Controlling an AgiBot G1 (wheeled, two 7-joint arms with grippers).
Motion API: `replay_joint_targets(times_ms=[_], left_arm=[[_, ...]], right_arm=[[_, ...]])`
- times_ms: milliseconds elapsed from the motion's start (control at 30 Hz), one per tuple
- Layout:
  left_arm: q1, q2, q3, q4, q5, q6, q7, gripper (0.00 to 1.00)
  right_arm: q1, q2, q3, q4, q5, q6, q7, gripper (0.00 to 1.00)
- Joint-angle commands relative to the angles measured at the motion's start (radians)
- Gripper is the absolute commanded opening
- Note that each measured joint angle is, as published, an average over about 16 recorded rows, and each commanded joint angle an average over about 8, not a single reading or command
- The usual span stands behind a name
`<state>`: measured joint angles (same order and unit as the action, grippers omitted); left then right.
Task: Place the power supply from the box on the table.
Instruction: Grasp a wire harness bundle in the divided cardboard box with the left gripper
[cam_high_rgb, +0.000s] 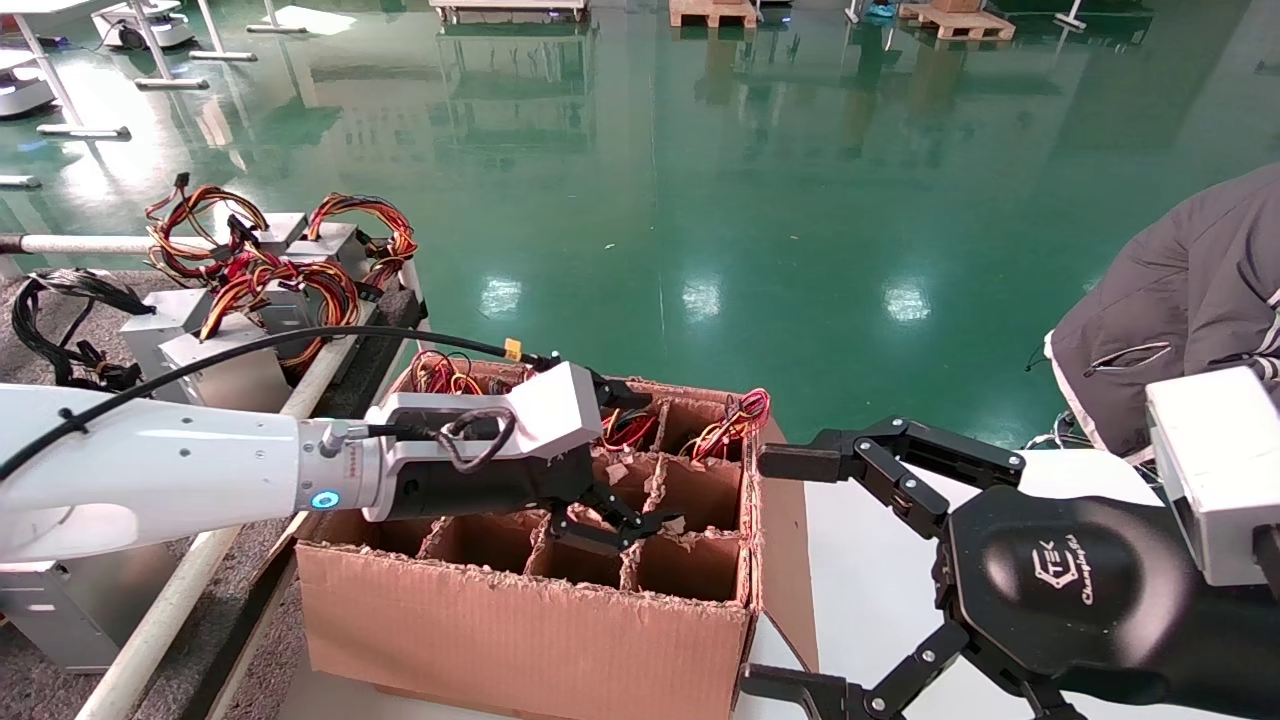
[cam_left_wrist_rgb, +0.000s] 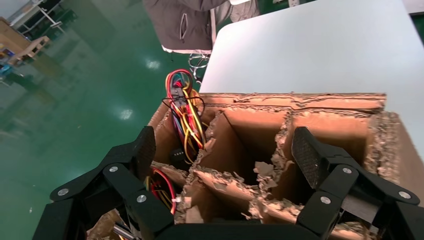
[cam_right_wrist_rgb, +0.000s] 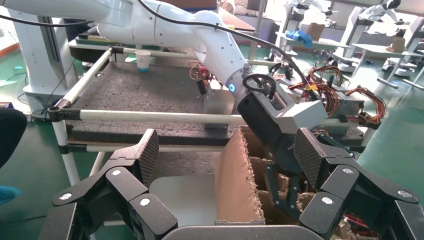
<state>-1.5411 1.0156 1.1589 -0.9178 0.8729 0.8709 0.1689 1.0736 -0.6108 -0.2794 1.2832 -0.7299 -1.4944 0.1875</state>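
Observation:
The brown cardboard box (cam_high_rgb: 520, 640) stands in front of me, its torn dividers forming cells. The power supply shows only as red, yellow and black wire bundles (cam_high_rgb: 735, 415) (cam_left_wrist_rgb: 185, 117) rising from the far cells; its metal body is hidden. My left gripper (cam_high_rgb: 610, 520) (cam_left_wrist_rgb: 225, 155) hangs open over the middle cells, just above the ragged dividers, with nothing between its fingers. The cells under it look empty. To the right of the box, my right gripper (cam_high_rgb: 785, 575) (cam_right_wrist_rgb: 227, 157) is open and holds nothing. The dark grey matted table (cam_right_wrist_rgb: 150, 85) with its white pipe rail (cam_high_rgb: 200, 580) lies to the left.
Several power supplies (cam_high_rgb: 250, 290) with coloured wires sit on the matted table, and one with black cables (cam_high_rgb: 60, 320) is further left. A paper cup (cam_right_wrist_rgb: 143, 60) stands on the mat. A person in a grey jacket (cam_high_rgb: 1180, 290) is at the right, by the white tabletop (cam_high_rgb: 870, 560).

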Motion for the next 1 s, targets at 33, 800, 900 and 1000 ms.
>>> replay_joint_targets(times_ms=[33,800,900,1000], left_arm=[[-0.003,0.011,0.012,0.008,-0.003,-0.015,0.007,1.0],[-0.054,0.109,0.097,0.11,-0.049,-0.13,0.075,1.0],[-0.058,0.116,0.108,0.114,-0.058,-0.138,0.081,1.0],[-0.062,0.121,0.12,0.118,-0.067,-0.145,0.085,1.0]], right_arm=[[0.0,0.0,0.0,0.0,0.0,0.0,0.0,1.0],[0.0,0.0,0.0,0.0,0.0,0.0,0.0,1.0],[0.0,0.0,0.0,0.0,0.0,0.0,0.0,1.0],[0.0,0.0,0.0,0.0,0.0,0.0,0.0,1.0]])
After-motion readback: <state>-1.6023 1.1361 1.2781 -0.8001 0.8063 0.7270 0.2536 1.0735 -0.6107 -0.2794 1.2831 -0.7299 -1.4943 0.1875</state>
